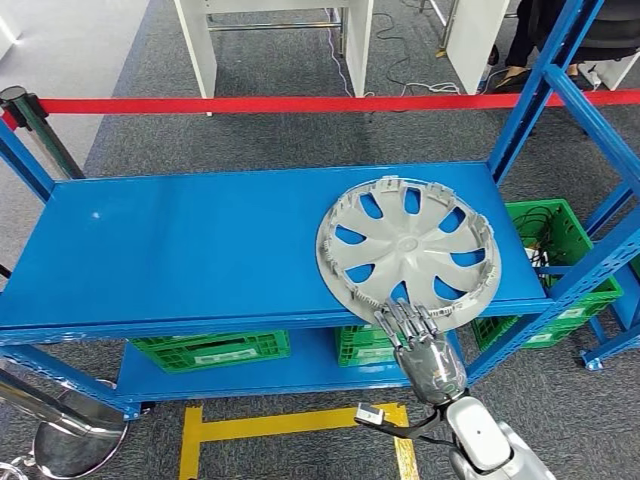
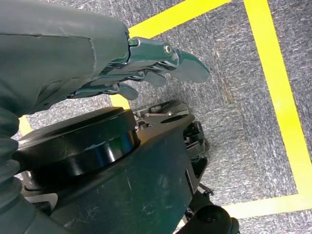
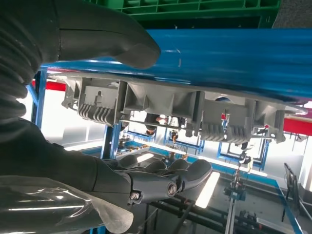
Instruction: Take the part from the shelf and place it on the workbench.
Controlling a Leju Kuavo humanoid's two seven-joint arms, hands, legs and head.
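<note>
So the right hand [image 1: 417, 335] is right at the front lip of the shelf [image 1: 189, 240], fingers stretched over the near rim of the hubcap [image 1: 407, 250] with the thumb under the shelf edge. In the right wrist view the fingers and thumb sit apart with the cap's ribbed rim between them, so it's spread around it, not clamped yet as far as I can tell. The left hand [image 2: 147, 68] just hangs by the floor, fingers loosely straight, holding nothing. Task-wise it looks early to me: the cap lies flat on the top shelf, overhanging the front edge a bit, nothing lifted, and the whole carry to the tabletop is left. Green crates [image 1: 211, 348] sit on the lower shelf, contents hidden; another [image 1: 562, 225] to the right holds dark cables.
</note>
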